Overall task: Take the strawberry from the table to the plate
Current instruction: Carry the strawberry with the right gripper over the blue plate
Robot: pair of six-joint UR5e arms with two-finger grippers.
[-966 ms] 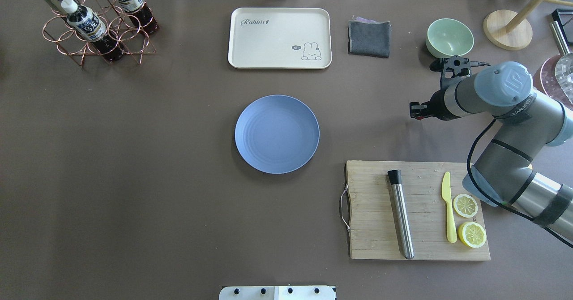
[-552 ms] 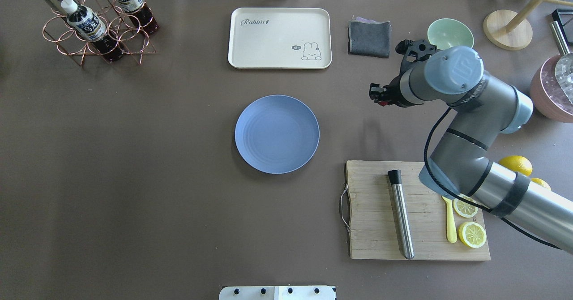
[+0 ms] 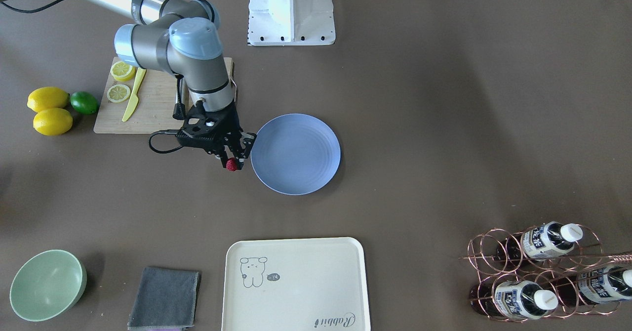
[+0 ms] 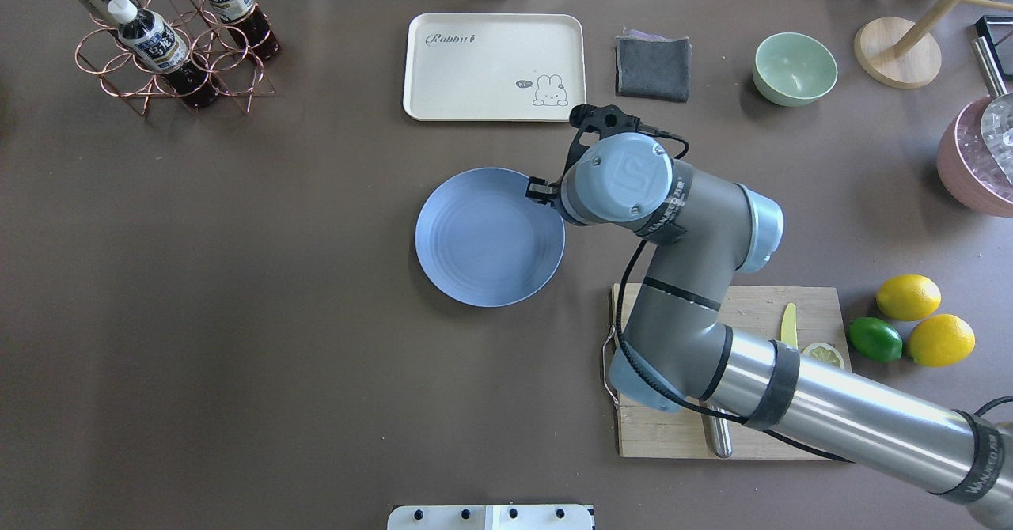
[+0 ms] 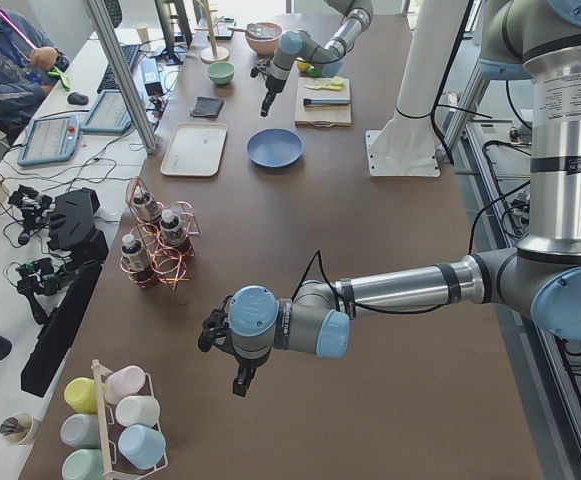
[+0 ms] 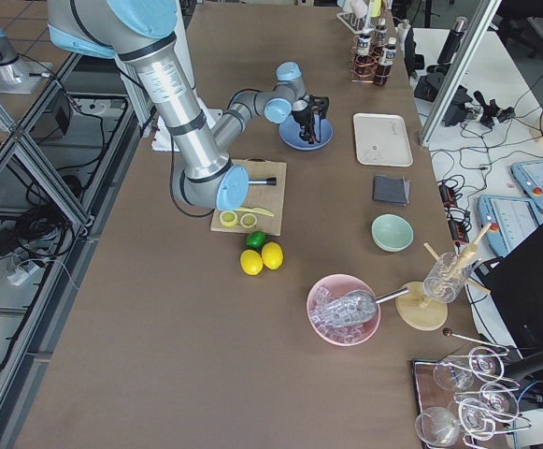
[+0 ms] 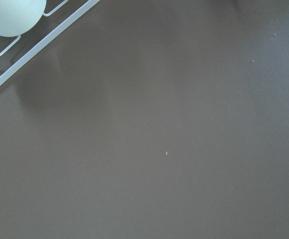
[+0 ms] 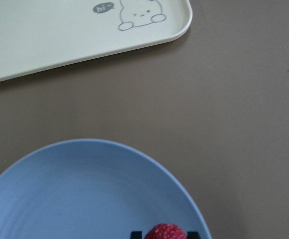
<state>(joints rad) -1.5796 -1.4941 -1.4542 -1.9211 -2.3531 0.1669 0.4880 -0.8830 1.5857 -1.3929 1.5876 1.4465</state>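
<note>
The strawberry (image 3: 231, 165) is a small dark-red berry pinched between the fingertips of my right gripper (image 3: 232, 161), which is shut on it. It hangs a hand's width above the table (image 3: 419, 99), at the rim of the light-blue plate (image 3: 295, 154) on the robot's right side. The right wrist view shows the strawberry (image 8: 165, 232) over the plate's edge (image 8: 84, 199). From overhead, the wrist hides the berry beside the plate (image 4: 483, 237). My left gripper (image 5: 238, 378) shows only in the exterior left view, well above bare table; I cannot tell its state.
A cream tray (image 4: 495, 67), a grey cloth (image 4: 653, 67) and a green bowl (image 4: 794, 68) line the far side. Under my right arm lies the cutting board (image 4: 815, 308), with two lemons (image 4: 908, 297) and a lime (image 4: 874, 339) beside it. A bottle rack (image 4: 170, 47) stands far left.
My right arm has swept left from near the green bowl to the plate's rim, carrying the strawberry. The lemons and lime are now uncovered.
</note>
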